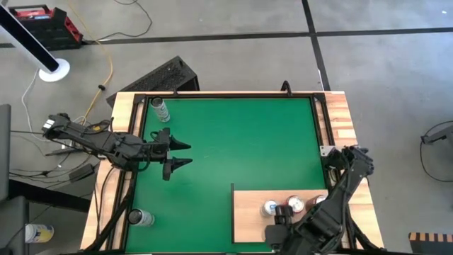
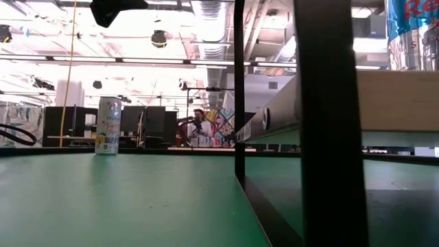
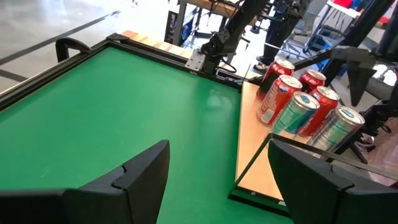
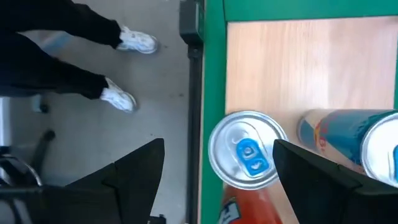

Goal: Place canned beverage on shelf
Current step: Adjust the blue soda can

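The shelf (image 1: 248,212) is a pale wood panel at the table's near right; in the low view (image 2: 398,99) it stands raised on a dark frame. Several cans stand on it, red ones and blue-and-silver ones (image 3: 298,102). My right gripper (image 4: 219,143) is open above the shelf's near edge, pointing down. Its fingers stand on either side of a red can with a blue tab (image 4: 247,149), which stands upright on the shelf. I see no touch. My left gripper (image 1: 190,154) is open and empty over the green mat's left part.
Two more cans stand upright on the green mat: one at the far left (image 1: 161,108), which also shows in the low view (image 2: 108,125), and one at the near left (image 1: 140,217). A blue-and-silver can (image 4: 348,134) stands close beside the red one. A person's legs (image 4: 74,56) show beyond the table's edge.
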